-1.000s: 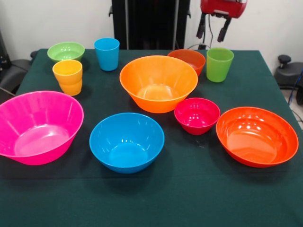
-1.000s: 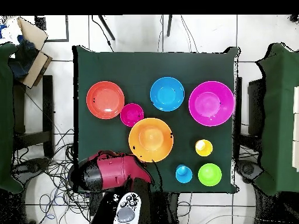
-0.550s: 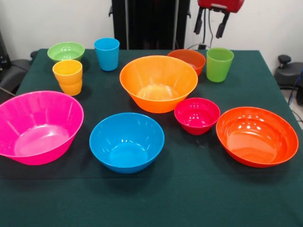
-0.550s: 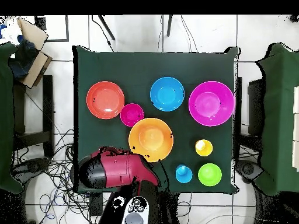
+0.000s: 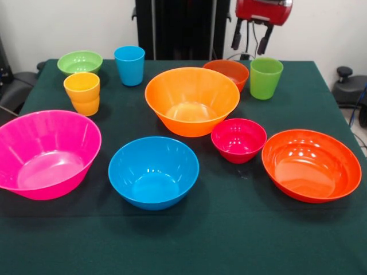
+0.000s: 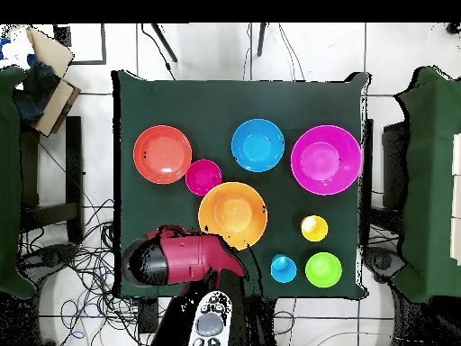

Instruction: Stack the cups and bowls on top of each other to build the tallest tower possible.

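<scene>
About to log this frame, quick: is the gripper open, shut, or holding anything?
Gripper: open and empty, fingers spread, up in the air above the green cup and the small orange-red bowl.

Looks like a robotics lab: square table draped in dark green cloth (image 6: 239,99), loose black cables (image 6: 85,261) across white tiled floor (image 6: 207,50).
</scene>
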Action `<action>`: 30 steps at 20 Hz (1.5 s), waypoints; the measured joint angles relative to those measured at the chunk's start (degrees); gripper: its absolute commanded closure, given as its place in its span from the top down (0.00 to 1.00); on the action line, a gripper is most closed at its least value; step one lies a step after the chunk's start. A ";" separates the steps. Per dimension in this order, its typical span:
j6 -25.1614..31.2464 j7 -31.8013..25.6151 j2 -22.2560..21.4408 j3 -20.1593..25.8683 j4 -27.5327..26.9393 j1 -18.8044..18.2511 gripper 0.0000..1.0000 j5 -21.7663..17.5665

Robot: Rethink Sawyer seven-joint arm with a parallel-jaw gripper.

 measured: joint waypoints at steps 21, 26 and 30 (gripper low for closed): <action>-8.55 0.00 9.71 -1.29 -1.87 3.60 1.00 0.04; -8.55 0.00 9.17 -1.33 -1.85 3.07 1.00 0.04; -8.55 0.00 7.87 -1.34 -1.85 2.34 1.00 0.02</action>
